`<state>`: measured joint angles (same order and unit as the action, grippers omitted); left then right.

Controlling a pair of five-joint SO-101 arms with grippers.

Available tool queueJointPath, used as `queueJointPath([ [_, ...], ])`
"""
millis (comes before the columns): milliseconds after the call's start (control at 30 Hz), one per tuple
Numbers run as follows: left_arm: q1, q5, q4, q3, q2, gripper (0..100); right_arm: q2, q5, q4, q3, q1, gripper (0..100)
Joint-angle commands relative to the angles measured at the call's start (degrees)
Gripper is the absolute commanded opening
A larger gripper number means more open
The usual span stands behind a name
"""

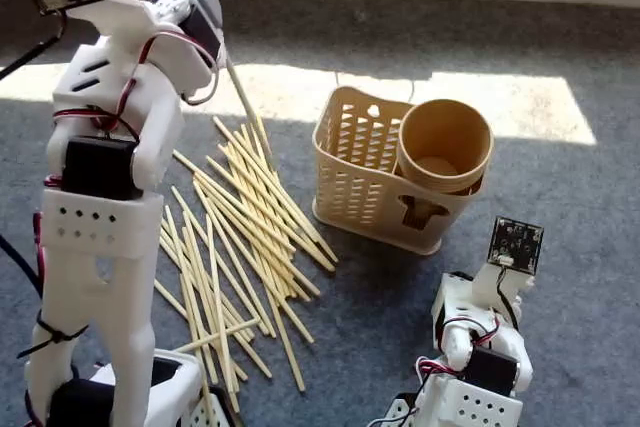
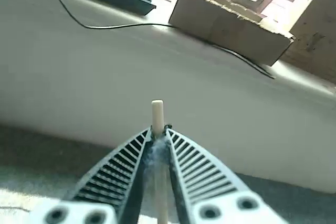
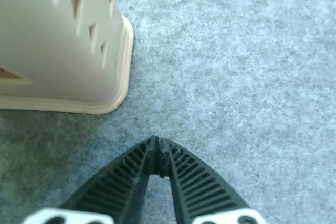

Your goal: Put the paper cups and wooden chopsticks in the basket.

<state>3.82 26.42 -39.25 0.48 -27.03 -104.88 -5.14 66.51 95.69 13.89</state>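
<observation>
The left gripper [image 2: 157, 130] is pinching one wooden chopstick [image 2: 157, 109] between almost closed jaws, above the chopstick pile [image 1: 240, 237]. The paper cups [image 1: 445, 142], apparently nested, are sitting in the basket [image 1: 350, 162]. The stick wants carrying over the basket's free half and tipping steeply before release, so it is not bridging the rim. The right gripper [image 3: 157, 145] is resting closed and empty beside the basket.

Pale wooden chopstick [image 2: 157, 114] clamped between left fingers [image 2: 118, 169]; loose chopsticks [image 1: 240, 237] strewn below. Tan paper cup [image 1: 445, 142] inside cream slotted plastic basket [image 1: 360, 177].
</observation>
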Motion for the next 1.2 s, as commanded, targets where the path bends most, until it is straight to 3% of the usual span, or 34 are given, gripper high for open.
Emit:
queueJointPath([
  [0, 4.4, -2.5, 3.7, -5.0, -2.3, 1, -0.3, 0.3, -0.9, 6.1, 0.6, 1.9],
  [133, 9.5, -12.8, 8.1, -4.7, -2.3, 1, -0.3, 0.3, -1.0, 6.1, 0.6, 1.9],
  [233, 11.2, -15.6, 9.1, -4.6, -2.1, 1, -0.3, 0.3, -1.0, 6.1, 0.6, 1.9],
  [467, 11.6, -14.9, 9.1, -5.3, -2.4, 1, -0.3, 0.3, -1.1, 6.1, 0.6, 1.9],
  [667, 11.3, -4.1, 13.0, -4.3, -2.2, 1, -0.3, 0.3, -1.0, 6.1, 0.6, 1.9],
  [833, 11.1, -0.4, 14.9, -2.4, -2.1, 1, -0.3, 0.3, -1.0, 6.1, 0.6, 1.9],
  [1033, 11.1, 0.0, 26.4, 5.6, -1.9, 1, -0.3, 0.3, -1.0, 6.1, 0.6, 1.9],
  [1167, 11.6, -8.4, 37.9, 14.0, -2.1, 1, -0.3, 0.3, -1.0, 6.1, 0.6, 1.9],
])
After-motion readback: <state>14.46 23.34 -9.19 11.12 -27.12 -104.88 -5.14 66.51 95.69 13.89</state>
